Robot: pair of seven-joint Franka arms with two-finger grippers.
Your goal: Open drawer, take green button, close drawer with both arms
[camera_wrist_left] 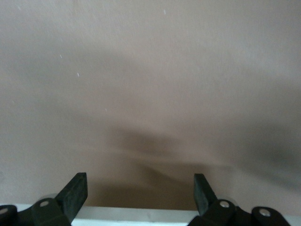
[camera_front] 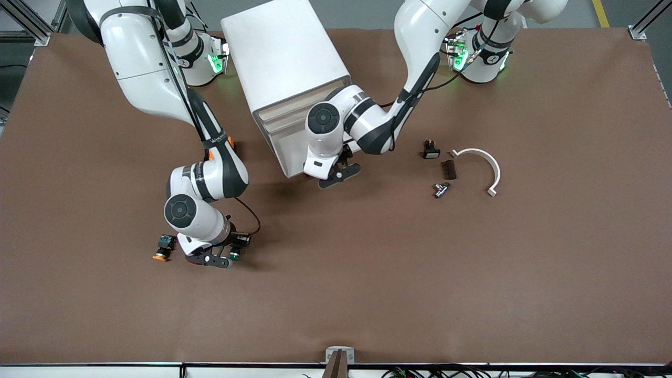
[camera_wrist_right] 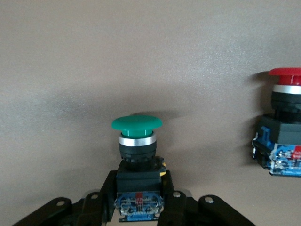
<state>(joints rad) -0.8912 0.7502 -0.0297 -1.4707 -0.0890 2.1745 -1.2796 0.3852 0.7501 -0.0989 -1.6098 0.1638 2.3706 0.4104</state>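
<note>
1. The right gripper [camera_front: 216,257] is low over the brown bench [camera_front: 367,294], toward the right arm's end, and is pinching the dark blocky body of the green-capped push button [camera_wrist_right: 137,141] — in the right wrist view the fingers [camera_wrist_right: 106,195] clamp the block from both sides, cap pointing away from the wrist.

2. Keep that pinch firm and square on the block; the round cap offers no flat for the fingers, so do not let the hold creep toward it.

3. An orange-capped push button [camera_front: 163,248] lies on the bench just beside the right gripper. The right wrist view shows another button [camera_wrist_right: 282,127] near the held one, its cap looking red there. Carry the green one without brushing either.

4. The left gripper [camera_front: 338,176] hovers, fingers spread wide and holding nothing, just in front of the white four-drawer cabinet [camera_front: 286,68]; its wrist view shows bare bench and, at the bottom, a white edge between the fingers.

5. The shallow white drawer with the cream front [camera_front: 286,137] is pulled out from the cabinet, partly hidden by the left arm. To shut it, press squarely on the front panel — an off-centre push may skew the drawer or shift the cabinet.

6. The small parts and the white curved bracket [camera_front: 480,168] toward the left arm's end lie well apart from both grippers.
</note>
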